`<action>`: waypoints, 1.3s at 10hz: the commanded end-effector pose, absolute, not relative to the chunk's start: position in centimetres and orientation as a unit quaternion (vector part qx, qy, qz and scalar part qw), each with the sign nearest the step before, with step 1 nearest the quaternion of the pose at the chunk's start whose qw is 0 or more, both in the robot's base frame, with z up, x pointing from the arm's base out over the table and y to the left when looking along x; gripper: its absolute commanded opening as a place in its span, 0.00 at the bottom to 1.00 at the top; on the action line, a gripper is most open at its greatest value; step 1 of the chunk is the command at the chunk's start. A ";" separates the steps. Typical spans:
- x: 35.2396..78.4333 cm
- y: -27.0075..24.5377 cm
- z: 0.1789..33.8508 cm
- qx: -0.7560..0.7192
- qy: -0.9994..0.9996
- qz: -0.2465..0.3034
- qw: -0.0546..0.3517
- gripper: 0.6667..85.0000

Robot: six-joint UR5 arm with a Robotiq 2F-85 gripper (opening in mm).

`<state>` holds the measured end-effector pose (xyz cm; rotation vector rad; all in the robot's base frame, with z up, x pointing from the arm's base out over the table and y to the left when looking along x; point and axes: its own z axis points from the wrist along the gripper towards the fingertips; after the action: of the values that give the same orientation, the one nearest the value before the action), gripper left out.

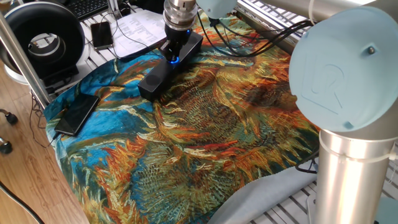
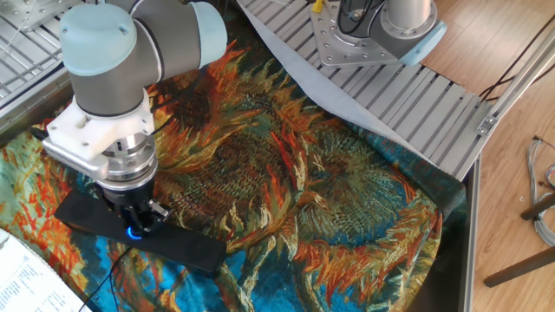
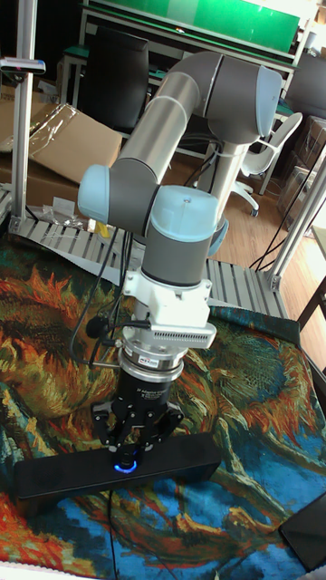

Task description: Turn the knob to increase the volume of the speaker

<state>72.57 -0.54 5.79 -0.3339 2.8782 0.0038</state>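
Note:
The speaker [image 1: 158,73] [image 2: 182,247] [image 3: 177,457] is a long slim black bar lying on the sunflower-patterned cloth [image 1: 205,124]. Its knob [image 1: 173,60] [image 2: 133,231] [image 3: 124,467] glows blue near the bar's middle. My gripper [image 1: 173,52] [image 2: 134,223] [image 3: 128,455] points straight down and is shut on the knob, its fingers wrapped around it. The knob's black top is hidden by the fingers; only the blue ring shows.
A flat black phone [image 1: 76,114] lies on the cloth's left edge. A big round black-and-white device [image 1: 42,38], another phone [image 1: 101,34] and papers [image 1: 135,28] sit beyond the cloth. Cables [image 1: 249,43] trail behind the speaker. The arm's base [image 2: 373,35] stands on a slatted metal table [image 2: 416,104].

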 end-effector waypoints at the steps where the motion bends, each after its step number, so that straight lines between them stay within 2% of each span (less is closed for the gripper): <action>1: 72.6 -0.3 5.8 -0.143 0.982 0.004 0.122 0.42; 3: 72.6 0.0 5.9 -0.158 0.980 0.006 0.119 0.43; 6: 72.3 -0.6 5.8 -0.245 0.964 -0.019 0.105 0.43; 11: 72.8 -1.5 6.6 -0.314 0.942 -0.057 0.108 0.43; 13: 72.5 0.2 6.6 -0.315 0.942 -0.024 0.115 0.44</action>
<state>72.54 -0.87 6.28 -0.8833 2.7853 -0.1234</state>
